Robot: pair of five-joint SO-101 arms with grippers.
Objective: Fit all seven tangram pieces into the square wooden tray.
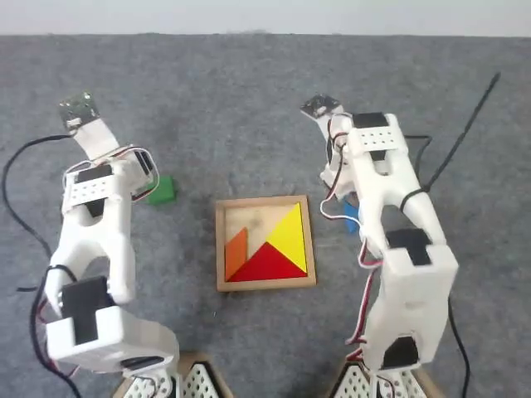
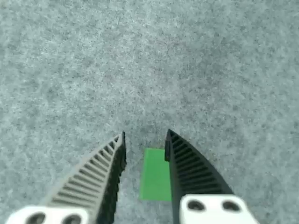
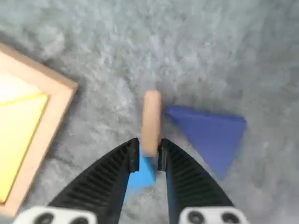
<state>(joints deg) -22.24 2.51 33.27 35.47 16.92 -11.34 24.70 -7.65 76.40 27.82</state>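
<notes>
Pinching a tan piece (image 3: 151, 119), right gripper (image 3: 148, 151) sits near tray (image 3: 56, 100).

Bench (image 1: 249, 344) carries a grey felt mat (image 1: 207, 99) that runs out of the high view on the left, right and near sides. The mat is mottled light and dark grey and lies flat. Its nap is short and fuzzy, and the fibres show plainly from close above.

Beyond the mat's far edge is a pale strip (image 1: 265, 15), whitish and featureless. Cannot tell whether it is wall or bare surface. The mat's far edge is straight and meets the strip in a slightly soft line.

Light over the mat is even and diffuse. Shadows on the mat are soft-edged, short and kept close to whatever casts them.
</notes>
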